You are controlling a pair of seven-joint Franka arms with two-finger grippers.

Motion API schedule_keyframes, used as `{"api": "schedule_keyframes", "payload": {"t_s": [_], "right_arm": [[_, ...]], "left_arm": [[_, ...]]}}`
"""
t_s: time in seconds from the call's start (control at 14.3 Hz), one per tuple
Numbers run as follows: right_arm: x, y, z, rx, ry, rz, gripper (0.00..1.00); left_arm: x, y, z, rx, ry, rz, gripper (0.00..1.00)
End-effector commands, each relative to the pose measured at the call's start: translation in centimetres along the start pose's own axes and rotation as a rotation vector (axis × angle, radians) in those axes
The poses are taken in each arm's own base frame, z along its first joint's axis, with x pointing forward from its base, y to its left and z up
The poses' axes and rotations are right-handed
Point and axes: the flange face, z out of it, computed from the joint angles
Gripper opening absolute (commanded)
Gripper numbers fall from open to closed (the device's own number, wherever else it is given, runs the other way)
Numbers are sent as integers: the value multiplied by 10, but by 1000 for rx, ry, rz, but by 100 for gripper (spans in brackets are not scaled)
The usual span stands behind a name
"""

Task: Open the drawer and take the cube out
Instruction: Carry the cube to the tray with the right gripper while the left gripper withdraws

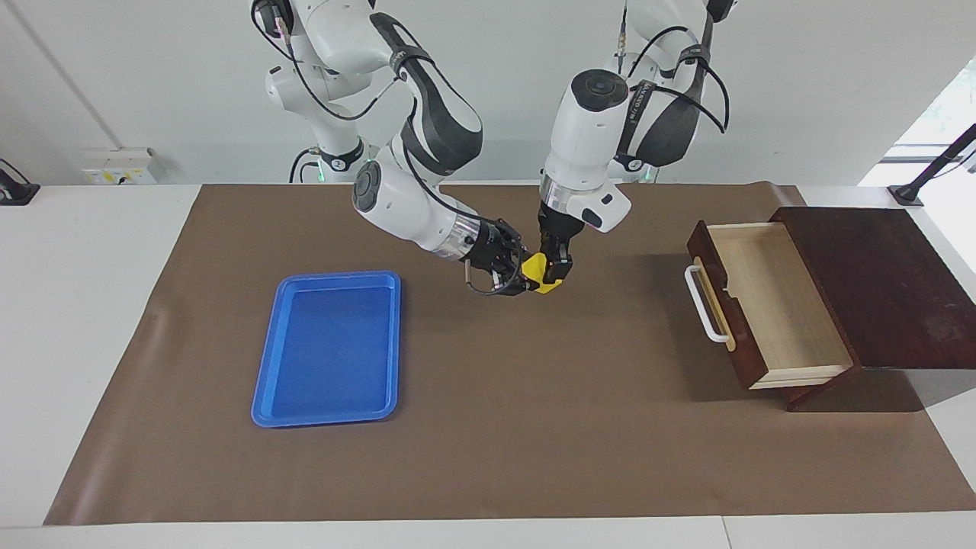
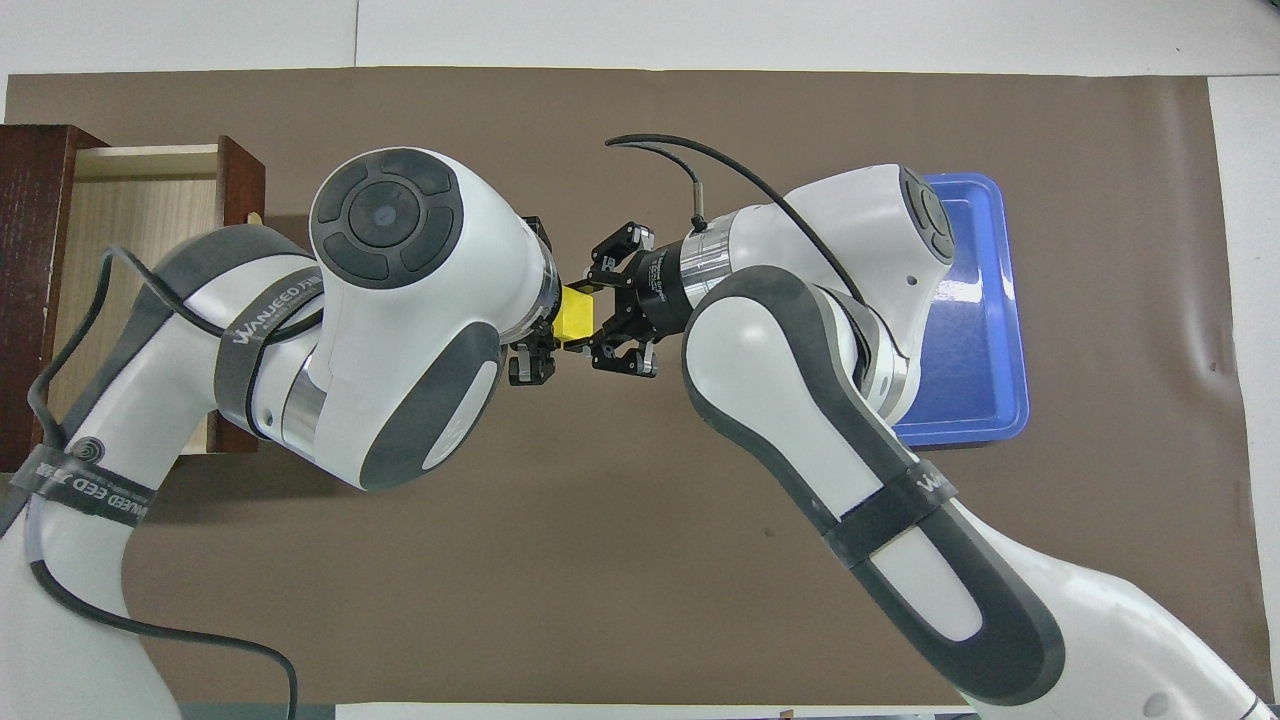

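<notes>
The small yellow cube (image 1: 540, 273) hangs in the air over the middle of the brown mat, between both grippers; it also shows in the overhead view (image 2: 576, 315). My left gripper (image 1: 557, 268) points straight down and is shut on the cube. My right gripper (image 1: 520, 276) comes in sideways from the right arm's end, its fingers shut on the cube too. The drawer (image 1: 770, 305) stands pulled out of the dark wooden box (image 1: 877, 290) at the left arm's end. Its white bar handle (image 1: 703, 305) faces the mat's middle, and its pale interior shows nothing inside.
A flat blue tray (image 1: 328, 351) lies on the mat toward the right arm's end, with nothing in it. In the overhead view the right arm covers part of the tray (image 2: 990, 300) and the left arm covers part of the drawer (image 2: 140, 200).
</notes>
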Motion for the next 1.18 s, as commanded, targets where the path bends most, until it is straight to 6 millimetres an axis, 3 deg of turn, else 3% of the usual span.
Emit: {"api": "schedule_keyframes", "payload": {"t_s": [0.0,0.07,0.21,0.49,0.56,0.63,0.7,0.84,0.98,1.12], "right_arm": [[9,-2,-11,-16,-7,-4,0],[10,-2,-12,-15,-6,-4,0],[9,-2,-12,-17,-6,-5,0],[20,-8,-26,-28,-7,-10,0],[32,-11,-36,-44,-10,-28,0],[53,-17,-53,-64,-11,-43,0],[78,-23,-71,-75,3,-67,0],[125,-31,-107,-104,65,-122,0],[164,-37,-138,-123,141,-187,0],[184,-37,-151,-181,267,-243,0]], "left_arm": [[8,4,-3,-15,21,-3,44],[11,6,-3,-10,24,-9,99],[26,11,-12,-19,26,-29,100],[82,29,-11,0,48,-70,100],[101,31,-8,11,56,-75,100],[126,35,-3,19,65,-80,100],[165,37,5,34,77,-79,100],[208,39,14,16,111,-14,100],[230,39,30,-1,157,-8,100],[243,37,43,-9,210,15,100]]}}
